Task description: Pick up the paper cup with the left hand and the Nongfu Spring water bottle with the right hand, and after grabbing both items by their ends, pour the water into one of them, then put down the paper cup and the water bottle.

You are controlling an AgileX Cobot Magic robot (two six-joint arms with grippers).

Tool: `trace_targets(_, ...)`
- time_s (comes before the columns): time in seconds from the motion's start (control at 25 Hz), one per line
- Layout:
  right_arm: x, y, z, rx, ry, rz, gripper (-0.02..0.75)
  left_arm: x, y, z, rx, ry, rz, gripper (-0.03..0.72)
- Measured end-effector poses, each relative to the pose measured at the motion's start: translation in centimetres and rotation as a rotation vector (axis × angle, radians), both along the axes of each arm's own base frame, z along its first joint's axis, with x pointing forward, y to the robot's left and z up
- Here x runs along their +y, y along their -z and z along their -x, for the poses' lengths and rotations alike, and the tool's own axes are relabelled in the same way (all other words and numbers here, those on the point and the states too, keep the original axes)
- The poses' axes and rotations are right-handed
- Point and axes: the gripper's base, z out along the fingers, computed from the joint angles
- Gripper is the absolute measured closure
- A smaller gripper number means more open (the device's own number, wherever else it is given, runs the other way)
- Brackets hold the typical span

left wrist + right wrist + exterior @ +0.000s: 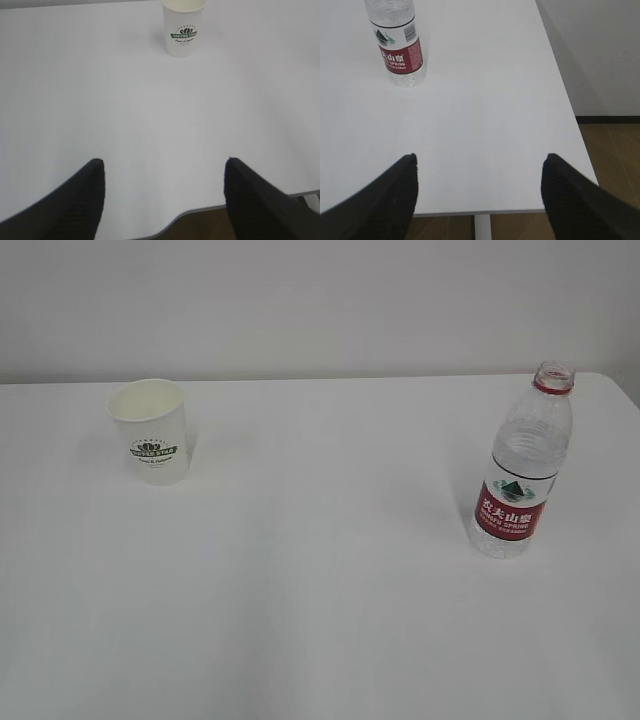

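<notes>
**Cup and bottle upright, both grippers empty**

The paper cup (150,430), tapered, white and matte, stands upright at the table's (320,590) left; its rim is cropped in the left wrist view. The left hand (165,165) gapes wide, well short of it. At right, the ribbed clear Nongfu Spring water bottle (522,465) seems uncapped. The right hand (479,162) is spread wide, bottle far ahead-left.
</notes>
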Motion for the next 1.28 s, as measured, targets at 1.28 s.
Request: trace_targets(1.28, 0.4, -3.9, -4.3, -0.162, -0.041, -0.001, 0.123, -0.2, -4.1, -3.3, -0.220, -0.017, 0.047, 0.077)
